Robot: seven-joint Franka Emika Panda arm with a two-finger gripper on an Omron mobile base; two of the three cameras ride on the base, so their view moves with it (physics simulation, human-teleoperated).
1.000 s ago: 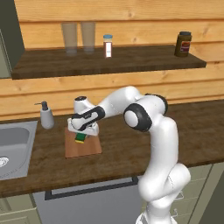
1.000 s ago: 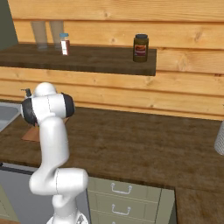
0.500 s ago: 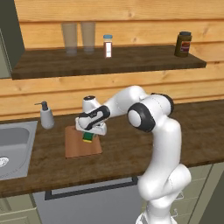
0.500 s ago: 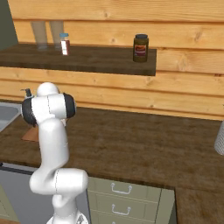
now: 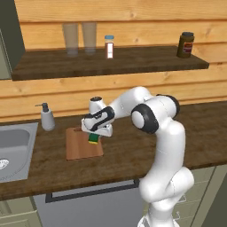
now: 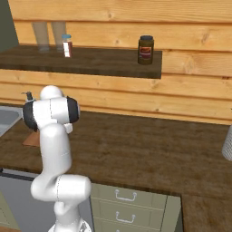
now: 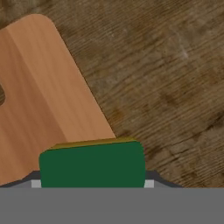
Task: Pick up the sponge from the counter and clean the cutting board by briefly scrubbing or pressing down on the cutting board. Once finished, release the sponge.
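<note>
Shifted rightward along the board (image 5: 84,144) since a second ago, the gripper (image 5: 94,136) stays clamped on the sponge (image 5: 93,138), green face outward, over the board's right edge on the counter (image 5: 128,150).

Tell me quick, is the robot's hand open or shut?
Gripper: shut on the sponge, holding it over the cutting board.

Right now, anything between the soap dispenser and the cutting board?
Nothing. In the left base view only bare counter lies between the soap dispenser and the cutting board; the sponge is at the board's far side.
</note>
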